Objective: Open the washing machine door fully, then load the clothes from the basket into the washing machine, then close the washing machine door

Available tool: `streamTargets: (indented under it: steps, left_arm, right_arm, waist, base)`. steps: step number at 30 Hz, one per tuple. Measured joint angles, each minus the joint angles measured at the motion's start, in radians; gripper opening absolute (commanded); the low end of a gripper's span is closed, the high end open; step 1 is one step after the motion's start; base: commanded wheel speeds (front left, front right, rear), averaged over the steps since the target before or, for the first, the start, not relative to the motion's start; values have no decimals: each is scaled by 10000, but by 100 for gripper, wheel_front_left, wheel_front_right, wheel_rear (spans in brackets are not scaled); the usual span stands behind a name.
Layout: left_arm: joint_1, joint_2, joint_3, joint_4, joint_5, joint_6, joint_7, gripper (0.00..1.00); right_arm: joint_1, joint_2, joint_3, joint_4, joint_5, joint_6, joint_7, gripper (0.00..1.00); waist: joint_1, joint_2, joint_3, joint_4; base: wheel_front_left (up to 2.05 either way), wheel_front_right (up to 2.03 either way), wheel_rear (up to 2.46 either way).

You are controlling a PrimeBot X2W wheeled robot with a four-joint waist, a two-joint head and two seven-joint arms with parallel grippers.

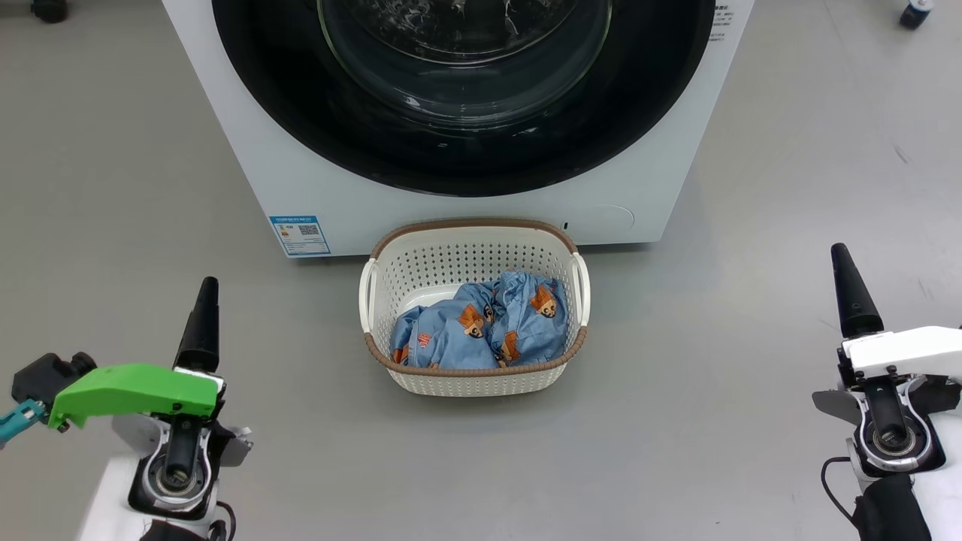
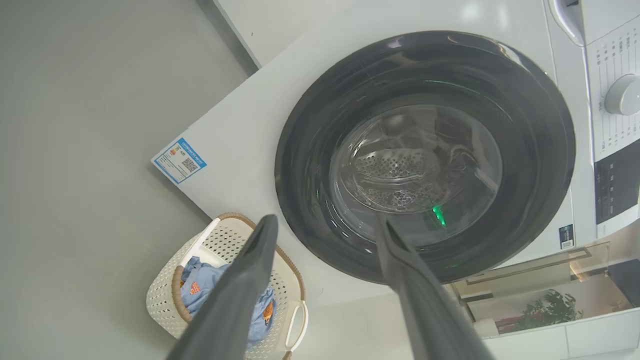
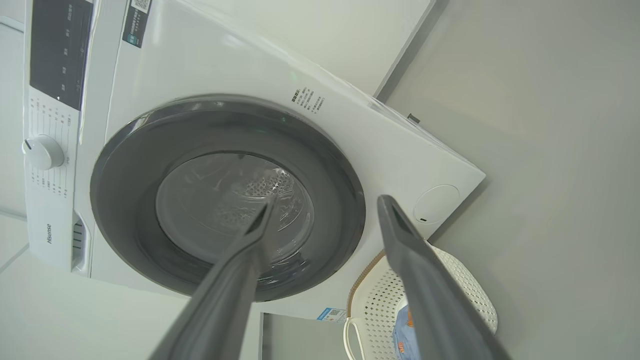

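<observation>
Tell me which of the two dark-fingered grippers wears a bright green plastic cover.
The left gripper, with the green cover at its wrist; the right gripper has a white cover.

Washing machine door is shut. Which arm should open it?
Probably left: the left end effector sits nearer the washing machine than the right end effector, both open. The door's handle side is unclear.

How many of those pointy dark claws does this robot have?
2. The left dark two-fingered claw hangs open left of the cream perforated plastic basket; the right claw hangs open to its right. Both are empty.
</observation>
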Motion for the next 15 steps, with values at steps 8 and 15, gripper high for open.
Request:
streamTargets:
  steps: [8, 15]
  left_arm:
    - [-59, 316, -426, 10, 1081, 0, -309, 100]
    - [-251, 686, -723, 105, 2272, 0, -562, 100]
  right_arm:
    - [-210, -414, 570, 23, -1197, 2, -328, 100]
    - [-367, -825, 1093, 128, -2441, 4, -566, 100]
  waist:
    - [0, -1, 14, 9]
    - [0, 0, 30, 16]
  base:
    - [0, 0, 0]
    - [0, 0, 0]
